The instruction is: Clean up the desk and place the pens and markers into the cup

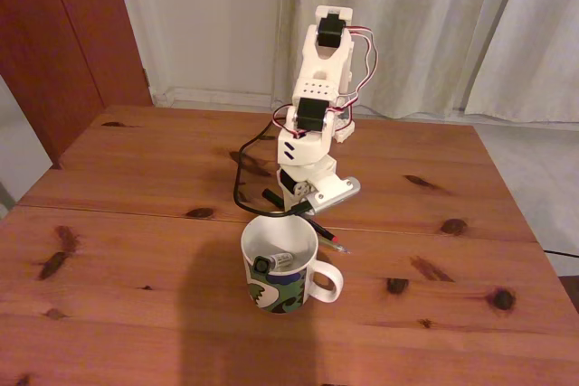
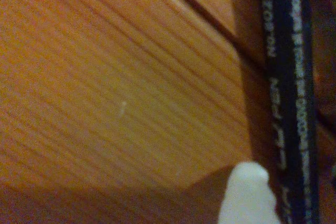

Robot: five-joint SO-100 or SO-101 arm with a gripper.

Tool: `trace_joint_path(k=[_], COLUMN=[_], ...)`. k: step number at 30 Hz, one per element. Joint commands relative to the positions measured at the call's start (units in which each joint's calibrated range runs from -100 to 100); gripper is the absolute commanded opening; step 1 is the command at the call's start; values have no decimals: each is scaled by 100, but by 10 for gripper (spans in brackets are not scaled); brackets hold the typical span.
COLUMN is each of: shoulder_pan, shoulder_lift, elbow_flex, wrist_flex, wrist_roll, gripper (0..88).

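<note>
The cup [image 1: 282, 287], a white mug with a green and dark blue band, stands on the desk [image 1: 136, 250] in front of the arm. A white marker with a black cap [image 1: 274, 261] lies inside it. Just behind the cup, a black pen with a red end [image 1: 326, 234] lies slanted on the wood. My gripper [image 1: 303, 208] is lowered onto the pen's upper half. In the wrist view the pen [image 2: 289, 103] runs along the right side, and one white fingertip [image 2: 247, 195] sits against its left side. The other finger is hidden.
The arm's base [image 1: 317, 124] stands at the back centre of the desk, with a black cable [image 1: 237, 178] looping to its left. A wall and curtains rise behind the far edge. Bare planks stretch to the left and right of the cup.
</note>
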State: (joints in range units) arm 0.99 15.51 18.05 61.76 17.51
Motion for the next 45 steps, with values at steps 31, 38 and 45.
trace_joint_path(k=[31,38,45], shoulder_pan=[-71,-31,122], shoulder_lift=[-1116,-1803,-2382], elbow_flex=[-578,-587,-614], wrist_flex=[-141,-141,-572], wrist_roll=[-352,-352,-405], gripper=[7,7,7])
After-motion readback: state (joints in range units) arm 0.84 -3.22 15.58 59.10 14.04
